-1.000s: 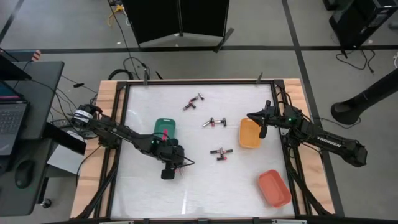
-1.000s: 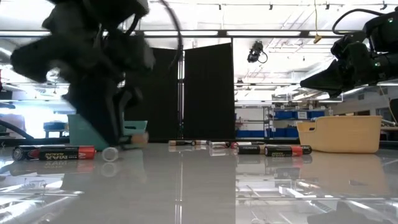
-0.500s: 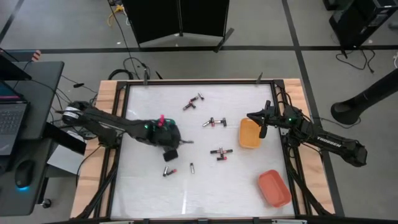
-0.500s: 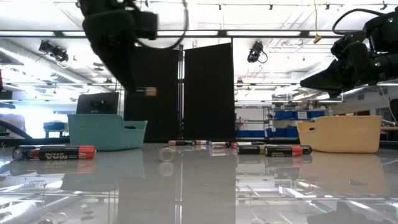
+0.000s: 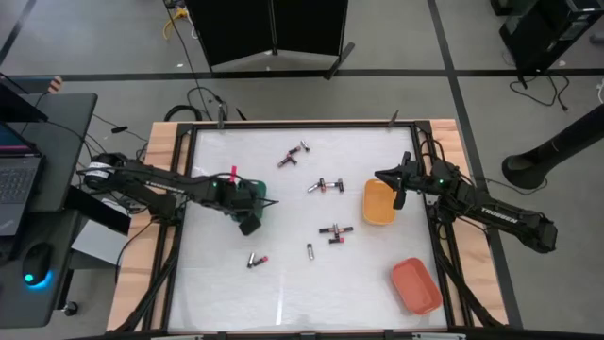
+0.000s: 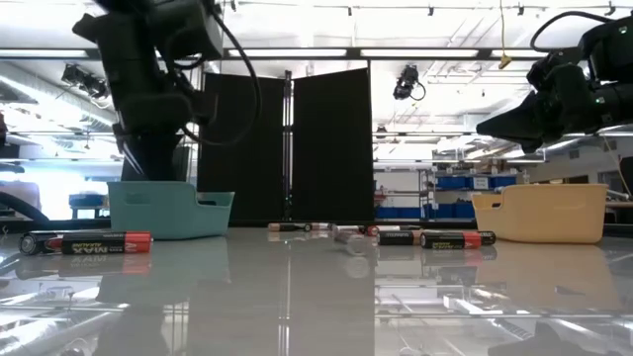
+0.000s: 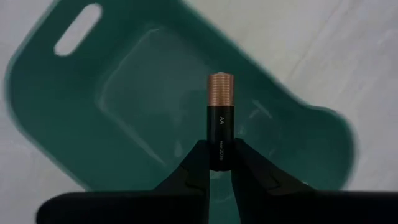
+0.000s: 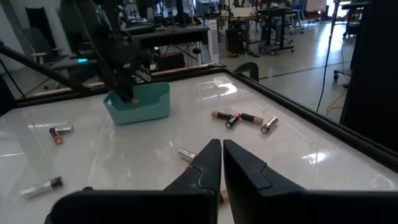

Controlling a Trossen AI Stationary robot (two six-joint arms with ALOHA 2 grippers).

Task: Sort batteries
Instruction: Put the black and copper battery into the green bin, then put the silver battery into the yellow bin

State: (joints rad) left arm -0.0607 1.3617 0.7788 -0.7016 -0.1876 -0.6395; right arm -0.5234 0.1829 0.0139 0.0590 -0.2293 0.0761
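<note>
Trouble would be a bounce: my left fingers (image 7: 217,163) pinch only the base of an AA cell (image 7: 219,119) over the green tray (image 7: 93,143), at nine o'clock on the table (image 5: 311,293). Released tilted, it may, I think, hop out. My right fingers (image 8: 222,163) wait closed, empty, above the yellow tray (image 5: 377,203).

The table (image 5: 217,293) carries three trays. One tray (image 5: 257,192) sits left of centre, under the left gripper (image 7: 217,167); a second tray (image 5: 377,202) lies to the right, with the right gripper (image 5: 397,200) just beside it; a third tray (image 5: 416,285) is at the near right corner. Batteries (image 5: 333,232) lie scattered between the first two trays — some far (image 5: 293,155), some near (image 5: 257,260), one (image 5: 309,249) near centre.
</note>
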